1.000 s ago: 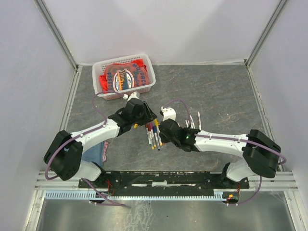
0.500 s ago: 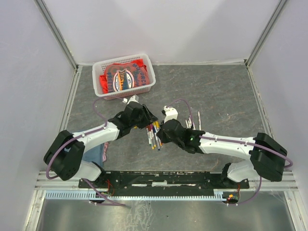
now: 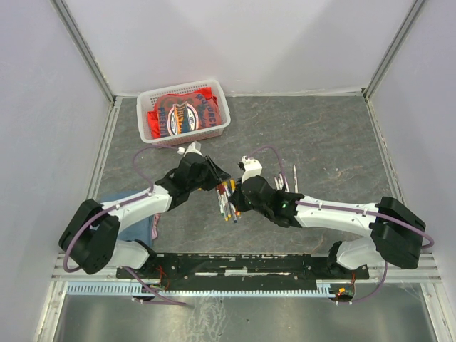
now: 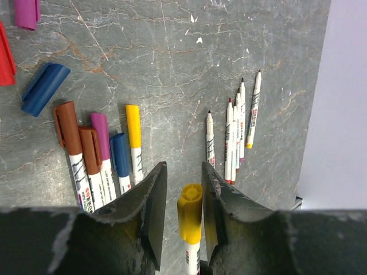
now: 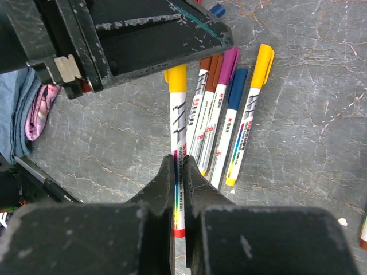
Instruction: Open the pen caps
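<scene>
My right gripper (image 5: 179, 159) is shut on the white barrel of a pen (image 5: 178, 123) and holds it above the table. That pen's yellow cap (image 4: 190, 215) sits between the jaws of my left gripper (image 4: 182, 166). Those jaws are open, with a gap on the cap's left side. In the top view the two grippers, left (image 3: 216, 178) and right (image 3: 235, 194), meet at mid-table. Several capped pens (image 4: 101, 143) lie in a row on the table. Loose blue (image 4: 45, 87), purple (image 4: 26, 11) and red (image 4: 4, 57) caps lie nearby.
Several uncapped pens (image 4: 235, 137) lie to the right, also seen in the top view (image 3: 285, 182). A white basket (image 3: 226, 117) with a red logo cloth (image 3: 182, 114) stands at the back left. A blue cloth (image 3: 142, 224) lies by the left arm's base.
The left arm has shifted down and left, and its open gripper has come around the cap end of the pen. The right gripper has kept its hold on the barrel, moving slightly.
</scene>
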Robot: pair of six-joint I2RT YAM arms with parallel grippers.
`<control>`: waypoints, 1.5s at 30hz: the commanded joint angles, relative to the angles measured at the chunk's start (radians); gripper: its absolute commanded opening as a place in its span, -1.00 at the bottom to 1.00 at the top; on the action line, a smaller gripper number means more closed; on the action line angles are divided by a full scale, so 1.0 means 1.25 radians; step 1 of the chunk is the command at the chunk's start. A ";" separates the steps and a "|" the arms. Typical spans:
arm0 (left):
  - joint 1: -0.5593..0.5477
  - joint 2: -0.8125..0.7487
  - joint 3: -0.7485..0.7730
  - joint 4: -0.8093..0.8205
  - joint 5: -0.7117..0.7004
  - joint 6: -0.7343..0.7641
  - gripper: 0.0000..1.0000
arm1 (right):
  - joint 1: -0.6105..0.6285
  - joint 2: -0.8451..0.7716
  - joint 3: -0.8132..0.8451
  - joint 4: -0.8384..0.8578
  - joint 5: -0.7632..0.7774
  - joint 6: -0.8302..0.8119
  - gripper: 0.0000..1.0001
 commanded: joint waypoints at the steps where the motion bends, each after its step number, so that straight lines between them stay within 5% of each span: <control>1: 0.009 -0.037 -0.014 0.042 0.012 -0.034 -0.29 | 0.004 -0.014 -0.005 0.040 -0.003 0.007 -0.97; 12: 0.015 -0.049 -0.026 0.057 0.030 -0.034 -0.93 | 0.003 -0.012 0.000 0.040 -0.001 0.007 -0.97; 18: 0.016 -0.062 -0.034 0.075 0.036 -0.027 -0.94 | 0.001 -0.016 -0.001 0.039 0.005 0.005 -0.96; 25: 0.016 -0.072 -0.046 0.151 0.081 -0.011 -0.94 | -0.014 -0.018 -0.021 0.087 -0.023 0.007 -0.51; 32: 0.016 -0.072 -0.044 0.171 0.106 -0.001 -0.94 | -0.034 -0.012 -0.023 0.116 -0.059 0.011 -0.48; 37: 0.015 -0.062 -0.044 0.187 0.121 0.009 -0.94 | -0.050 -0.004 -0.032 0.136 -0.083 0.018 -0.55; 40: 0.016 -0.051 -0.038 0.192 0.122 0.018 -0.94 | -0.060 0.006 -0.034 0.139 -0.094 0.015 -0.96; 45: 0.018 -0.007 0.004 0.180 0.092 0.015 -0.94 | -0.063 0.052 -0.020 0.090 -0.053 -0.027 -0.98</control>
